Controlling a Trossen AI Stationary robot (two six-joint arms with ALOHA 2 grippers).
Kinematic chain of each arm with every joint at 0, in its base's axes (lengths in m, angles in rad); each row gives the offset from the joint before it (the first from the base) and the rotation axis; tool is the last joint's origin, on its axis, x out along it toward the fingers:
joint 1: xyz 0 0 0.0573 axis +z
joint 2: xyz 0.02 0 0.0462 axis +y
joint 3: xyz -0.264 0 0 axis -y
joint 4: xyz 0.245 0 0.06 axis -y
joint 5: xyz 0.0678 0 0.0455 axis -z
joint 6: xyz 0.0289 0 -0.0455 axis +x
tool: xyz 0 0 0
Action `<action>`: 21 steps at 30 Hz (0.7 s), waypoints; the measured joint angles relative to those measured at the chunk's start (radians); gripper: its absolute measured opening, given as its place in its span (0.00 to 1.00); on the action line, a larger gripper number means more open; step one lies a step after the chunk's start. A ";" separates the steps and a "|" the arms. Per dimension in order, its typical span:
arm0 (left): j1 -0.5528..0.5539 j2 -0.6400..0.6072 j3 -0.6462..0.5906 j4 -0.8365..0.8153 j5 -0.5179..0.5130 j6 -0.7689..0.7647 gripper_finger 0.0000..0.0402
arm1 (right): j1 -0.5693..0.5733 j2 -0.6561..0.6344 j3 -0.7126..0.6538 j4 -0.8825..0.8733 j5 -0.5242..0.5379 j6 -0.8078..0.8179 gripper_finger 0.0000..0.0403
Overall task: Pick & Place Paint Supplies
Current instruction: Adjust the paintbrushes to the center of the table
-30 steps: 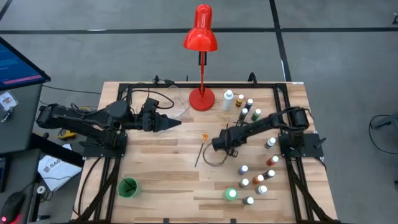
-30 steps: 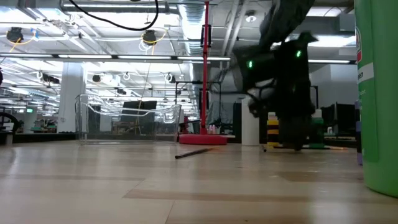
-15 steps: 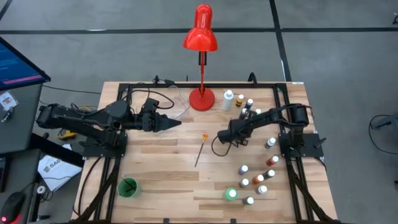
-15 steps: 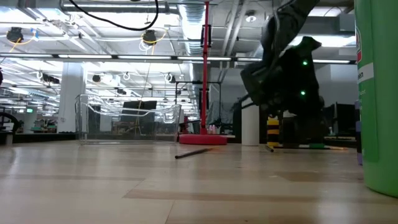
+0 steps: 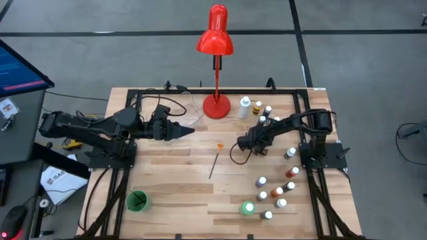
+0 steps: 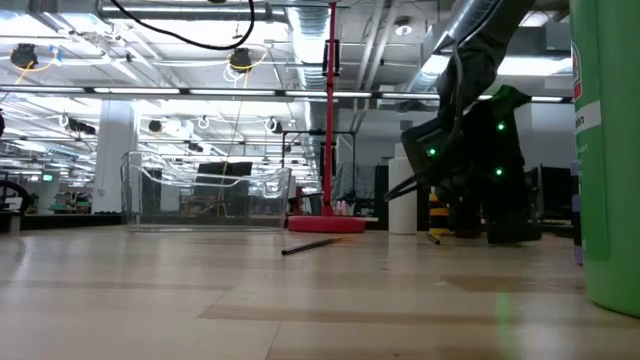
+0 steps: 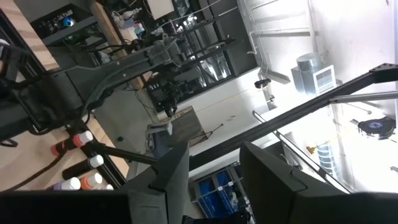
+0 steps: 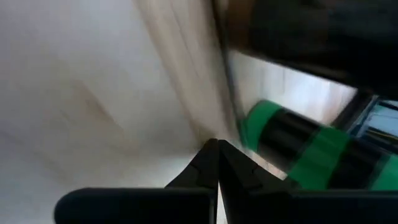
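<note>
A thin dark brush (image 5: 214, 161) with an orange tip lies flat mid-table, also seen in the low view (image 6: 310, 246). Small white-capped paint bottles stand in a far group (image 5: 261, 113) and a near-right group (image 5: 277, 190). My right gripper (image 5: 241, 142) is shut and empty. It hangs tilted down just right of the brush's orange end, down at the wood (image 8: 214, 148). My left gripper (image 5: 189, 132) is raised at the left, pointing level toward the right. Its fingers are open with nothing between them (image 7: 214, 180).
A red desk lamp (image 5: 216, 105) stands at the far middle. A green cup (image 5: 137, 200) sits near the front left. A green bottle (image 5: 248, 208) stands near the front right, close to the low camera (image 6: 605, 150). Bare wood lies between the cup and the brush.
My right gripper has moved toward the table's far edge and a little to the right, away from the brush's handle, still shut and empty. The brush and bottles have not moved.
</note>
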 joint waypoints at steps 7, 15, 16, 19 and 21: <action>0.000 0.000 0.000 0.000 0.000 0.000 0.34 | 0.099 -0.002 0.055 0.018 -0.095 0.072 0.00; 0.000 0.000 0.000 0.000 0.000 0.000 0.34 | 0.234 0.001 0.246 0.014 -0.233 0.045 0.00; 0.000 0.000 0.000 0.000 0.000 0.000 0.34 | 0.234 0.001 0.259 -0.012 -0.211 0.046 0.00; 0.000 0.000 0.000 0.000 0.000 0.000 0.34 | 0.218 0.001 0.276 -0.106 -0.149 0.064 0.00; 0.000 0.000 0.000 0.000 0.000 0.000 0.34 | 0.202 0.001 0.265 -0.172 -0.118 0.081 0.00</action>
